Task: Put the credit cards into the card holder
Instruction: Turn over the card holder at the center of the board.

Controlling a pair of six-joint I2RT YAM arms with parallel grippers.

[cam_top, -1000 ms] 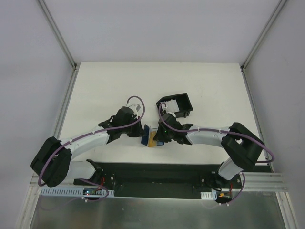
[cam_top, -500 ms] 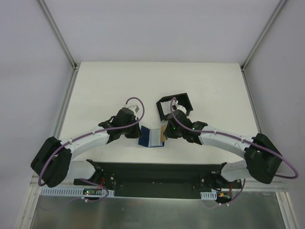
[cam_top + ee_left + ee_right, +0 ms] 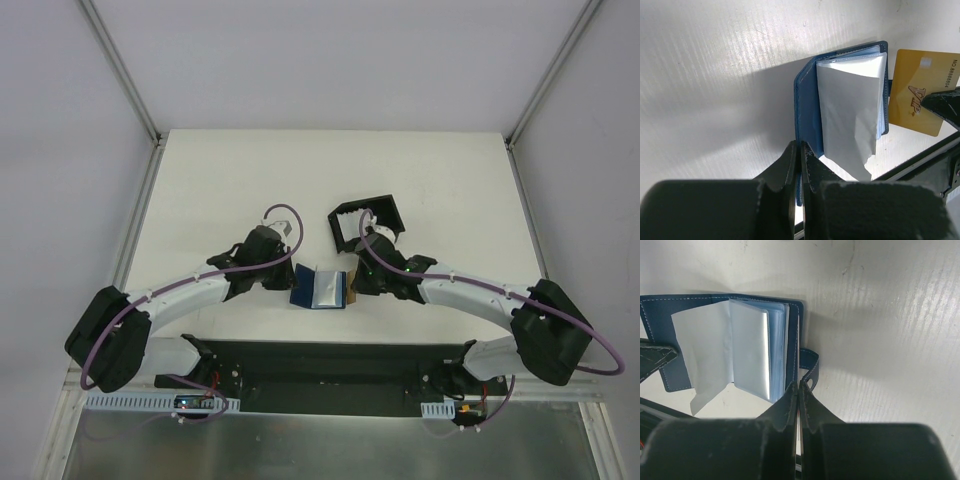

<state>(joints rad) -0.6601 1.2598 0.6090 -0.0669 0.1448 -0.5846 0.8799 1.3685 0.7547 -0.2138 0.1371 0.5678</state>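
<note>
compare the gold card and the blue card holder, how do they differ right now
Colour: the gold card is yellow-orange with printing; the card holder is dark navy with pale sleeves.
Form: the card is one flat sheet; the holder is spread open, sleeves fanned.
Grip: the right pincer pinches the card; the left pincer pinches the holder's cover.
Shared: both rectangular, both held by shut pincers, side by side.

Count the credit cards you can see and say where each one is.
1: a gold card in the right pincer, beside the open card holder. Others may be hidden inside it.
</note>
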